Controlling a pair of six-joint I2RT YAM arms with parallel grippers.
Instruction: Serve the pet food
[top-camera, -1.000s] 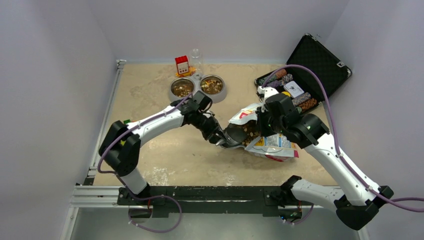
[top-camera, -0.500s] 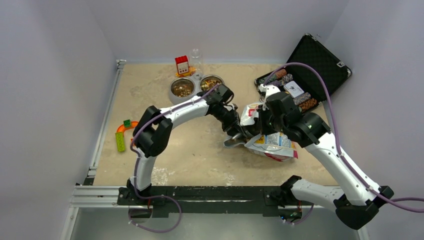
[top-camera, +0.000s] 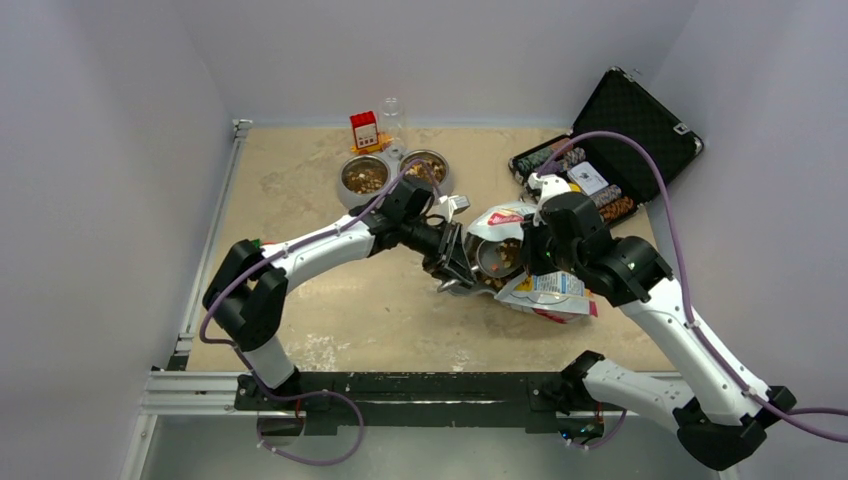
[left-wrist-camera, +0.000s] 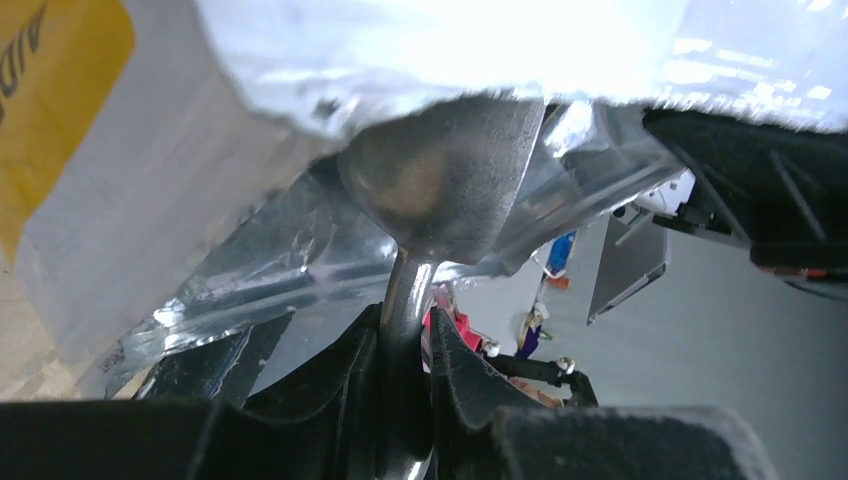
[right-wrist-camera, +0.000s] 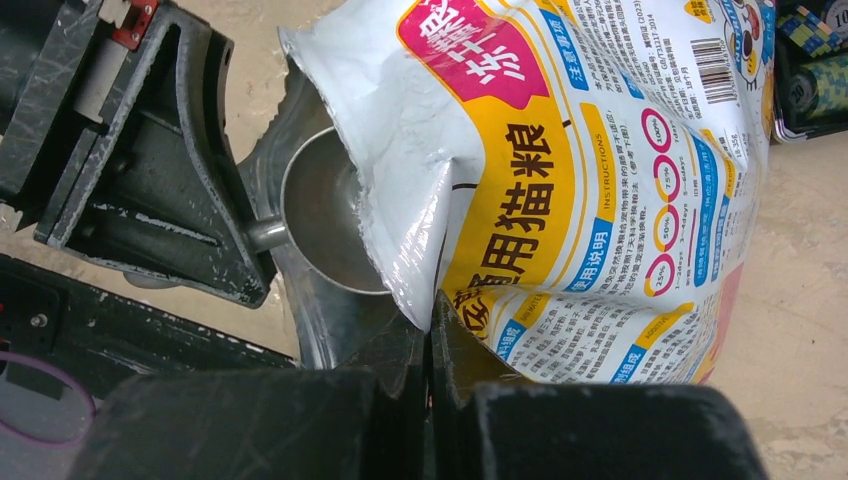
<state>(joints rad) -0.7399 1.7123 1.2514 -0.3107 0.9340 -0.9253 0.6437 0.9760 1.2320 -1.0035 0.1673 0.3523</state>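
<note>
The printed pet food bag (top-camera: 545, 290) lies on its side at centre right, its mouth facing left. Brown pet food (top-camera: 497, 258) shows inside the mouth. My right gripper (right-wrist-camera: 430, 335) is shut on the bag's (right-wrist-camera: 600, 150) upper mouth edge, holding it up. My left gripper (left-wrist-camera: 405, 322) is shut on the handle of a metal scoop (left-wrist-camera: 440, 190). The scoop bowl (right-wrist-camera: 320, 215) sits just inside the foil-lined mouth, and some brown pet food shows inside the bowl. From above, the left gripper (top-camera: 452, 268) is at the mouth, close beside the right gripper (top-camera: 527, 258).
Two metal bowls (top-camera: 365, 178) (top-camera: 425, 168) holding kibble stand at the back centre. Behind them are a red box (top-camera: 365, 130) and a clear glass (top-camera: 392, 112). An open black case of poker chips (top-camera: 610, 150) sits at the back right.
The left arm has swung its elbow back to the left and lowered. The scoop has turned and gone into the bag's mouth. The right gripper keeps its hold on the bag's edge.
</note>
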